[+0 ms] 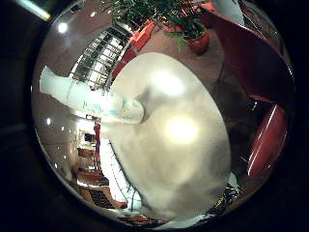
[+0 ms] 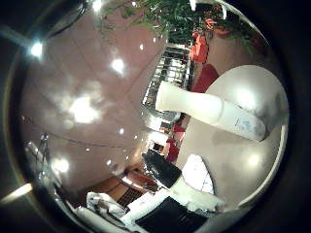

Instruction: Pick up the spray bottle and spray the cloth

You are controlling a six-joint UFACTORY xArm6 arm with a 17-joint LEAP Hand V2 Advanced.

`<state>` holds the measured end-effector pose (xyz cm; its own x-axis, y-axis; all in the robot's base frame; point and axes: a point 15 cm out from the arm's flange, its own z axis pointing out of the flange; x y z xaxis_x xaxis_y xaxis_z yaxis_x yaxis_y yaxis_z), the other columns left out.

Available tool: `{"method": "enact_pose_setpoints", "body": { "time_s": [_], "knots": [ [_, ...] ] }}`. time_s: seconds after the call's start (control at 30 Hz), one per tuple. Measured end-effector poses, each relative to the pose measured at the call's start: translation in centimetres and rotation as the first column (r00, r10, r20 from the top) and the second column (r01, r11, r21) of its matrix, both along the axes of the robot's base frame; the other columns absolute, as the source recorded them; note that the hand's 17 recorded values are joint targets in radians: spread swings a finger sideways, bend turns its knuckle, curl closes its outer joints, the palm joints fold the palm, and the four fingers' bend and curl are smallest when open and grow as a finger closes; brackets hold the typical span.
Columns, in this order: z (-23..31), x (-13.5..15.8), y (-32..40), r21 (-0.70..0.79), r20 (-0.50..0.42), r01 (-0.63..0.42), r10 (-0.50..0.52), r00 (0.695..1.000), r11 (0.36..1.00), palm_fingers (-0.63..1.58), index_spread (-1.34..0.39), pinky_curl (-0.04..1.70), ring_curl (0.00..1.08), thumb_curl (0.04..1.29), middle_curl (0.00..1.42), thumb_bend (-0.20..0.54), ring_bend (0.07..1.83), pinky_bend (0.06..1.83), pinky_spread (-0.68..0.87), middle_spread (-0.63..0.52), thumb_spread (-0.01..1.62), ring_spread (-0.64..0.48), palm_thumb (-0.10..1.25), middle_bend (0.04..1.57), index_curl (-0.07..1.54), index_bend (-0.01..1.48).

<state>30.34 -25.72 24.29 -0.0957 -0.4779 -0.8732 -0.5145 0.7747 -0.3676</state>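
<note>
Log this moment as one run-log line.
bottle: standing on round white table | cloth: on table beside bottle | hand: apart from bottle, grip unclear

Under my palm I see a round white table (image 1: 193, 159) with bright light spots. Behind it are red chairs (image 1: 268, 140), a green plant in a red pot (image 1: 199, 42), and a shiny reddish ceiling with lamps (image 2: 82, 109).
</note>
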Motion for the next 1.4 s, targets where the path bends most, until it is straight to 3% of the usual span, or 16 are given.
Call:
{"method": "enact_pose_setpoints", "body": {
  "time_s": [0.43,0.67,0.8,0.9,0.97,1.07,1.13,1.2,1.4],
  "knots": [
    [-0.4,4.8,1.6,-0.064,-0.020,-0.030,0.029,0.999,0.998,0.12,-0.11,0.30,0.27,0.29,0.37,-0.022,0.58,0.38,0.38,0.18,1.03,0.20,0.46,0.32,0.26,0.15],
    [-0.3,8.1,3.8,-0.095,-0.025,-0.063,0.061,0.998,0.993,0.28,-0.10,0.30,0.28,0.32,0.38,-0.015,0.63,0.39,0.36,0.12,1.00,0.17,0.60,0.35,0.28,0.16],
    [-1.0,9.7,5.7,-0.138,-0.055,-0.097,0.090,0.994,0.986,0.58,-0.14,0.30,0.33,0.35,0.42,-0.004,0.85,0.48,0.22,0.01,0.98,0.01,0.74,0.45,0.28,0.16],
    [-0.6,10.2,6.3,-0.126,-0.039,-0.094,0.090,0.995,0.988,1.08,-0.24,0.35,0.37,0.40,0.48,0.046,1.00,0.77,-0.06,-0.11,0.98,-0.16,0.95,0.60,0.26,0.16],
    [-0.3,10.5,6.6,-0.110,-0.024,-0.083,0.081,0.996,0.990,1.19,-0.30,0.41,0.42,0.41,0.53,0.061,1.04,0.87,-0.27,-0.16,1.01,-0.21,1.05,0.67,0.32,0.24],
    [-0.1,11.2,8.1,-0.076,-0.015,-0.087,0.086,0.996,0.993,1.27,-0.36,0.43,0.44,0.40,0.57,0.043,1.09,0.95,-0.41,-0.19,1.07,-0.22,1.08,0.79,0.40,0.35],
    [-0.1,11.4,8.9,-0.057,-0.020,-0.101,0.100,0.995,0.993,1.34,-0.37,0.45,0.46,0.38,0.60,0.007,1.14,0.98,-0.41,-0.18,1.13,-0.22,1.06,0.88,0.46,0.44],
    [0.1,11.5,9.4,-0.043,-0.015,-0.113,0.112,0.994,0.993,1.39,-0.34,0.49,0.48,0.35,0.62,-0.014,1.18,1.04,-0.37,-0.16,1.18,-0.20,1.02,0.98,0.56,0.68],
    [1.5,11.3,11.5,0.036,0.024,-0.173,0.173,0.985,0.984,1.26,-0.25,0.65,0.56,0.41,0.69,-0.008,1.39,1.27,-0.25,-0.11,1.18,-0.17,1.09,1.23,0.71,1.03]
  ]
}}
